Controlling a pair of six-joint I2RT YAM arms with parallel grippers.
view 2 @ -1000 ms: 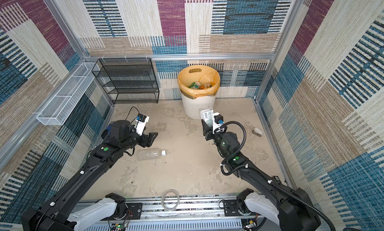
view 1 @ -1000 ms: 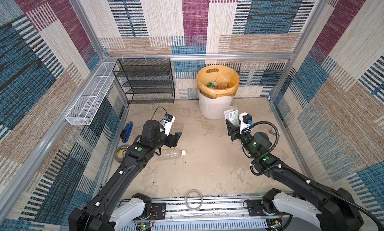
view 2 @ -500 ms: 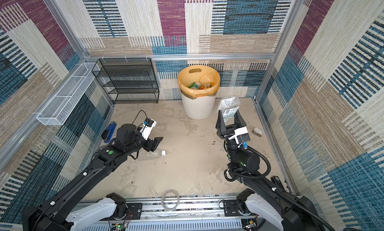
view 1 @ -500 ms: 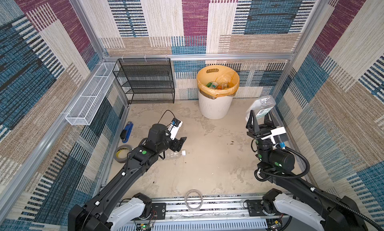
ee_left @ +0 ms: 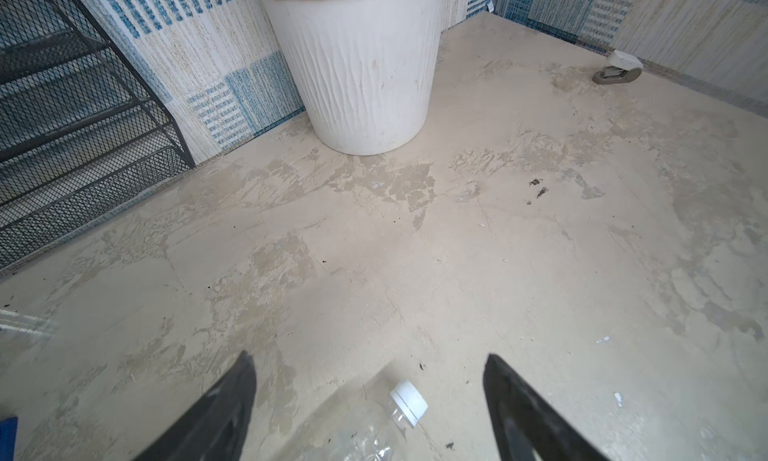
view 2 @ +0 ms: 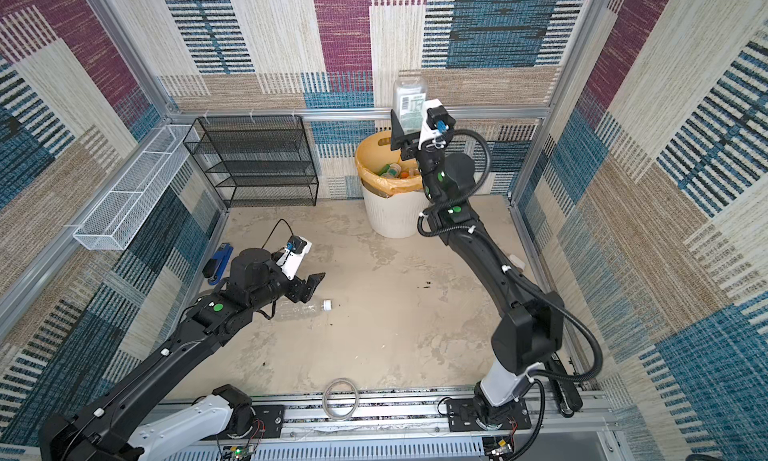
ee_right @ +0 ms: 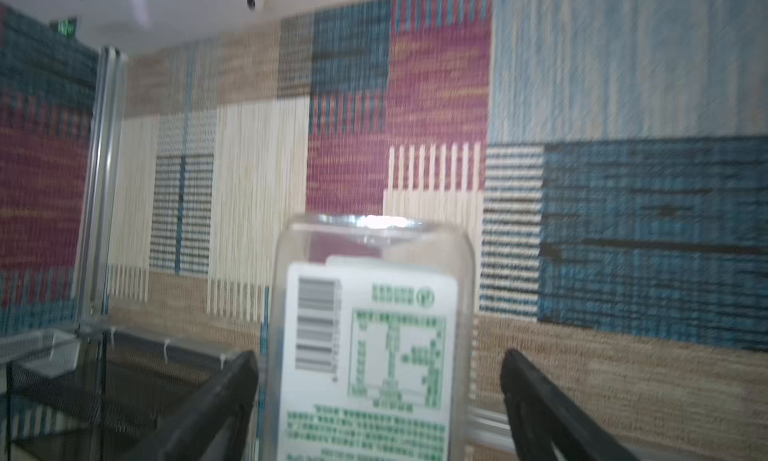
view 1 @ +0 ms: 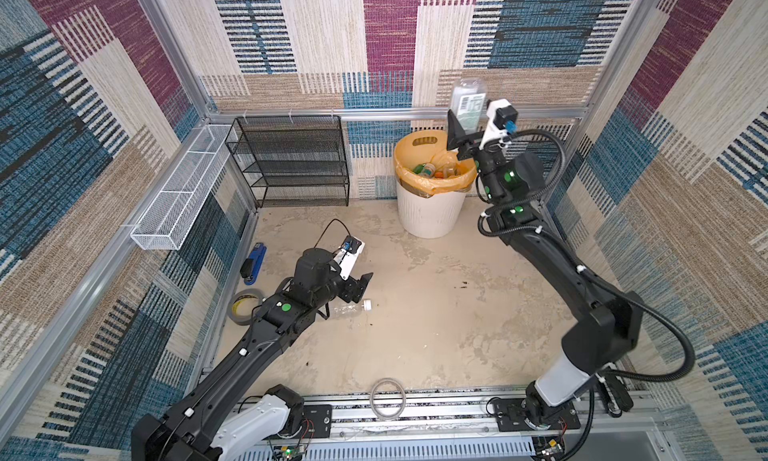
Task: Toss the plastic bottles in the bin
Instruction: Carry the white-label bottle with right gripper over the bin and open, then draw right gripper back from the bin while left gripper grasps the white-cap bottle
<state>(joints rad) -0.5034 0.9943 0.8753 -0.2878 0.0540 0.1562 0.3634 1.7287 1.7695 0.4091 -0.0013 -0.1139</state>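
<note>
So here the right gripper is pointed forward at the back wall, high above the bin, and a clear bottle with a white-and-green label is seen standing between its jaws, base turned away from the palm. Those jaws are spread. In the right wrist view a gap is visible between the bottle wall and one jaw, so nothing is really being pinched, and it can't be told whether the bottle is propped on the palm or already loose. The bin's orange-lined mouth lies below that hand, with several bottles already piled inside. The left gripper is hung low over the floor, also spread and holding nothing. A clear white-capped bottle is lying on its side right beneath it, with the cap between the jaws just short of the tips and the body running back under the palm. Both bottles are judged to be empty (no liquid is spotted in either), so they're expected to be feather-light, thin-walled, easily dented and pretty slick. A round one like this is also likely to roll or squirt out sideways if it's squeezed off-centre. The floor bottle is probably best taken across the middle of its body, where the wall is widest and straightest. The tapered neck and cap are better avoided, and only a gentle squeeze should be needed.
</note>
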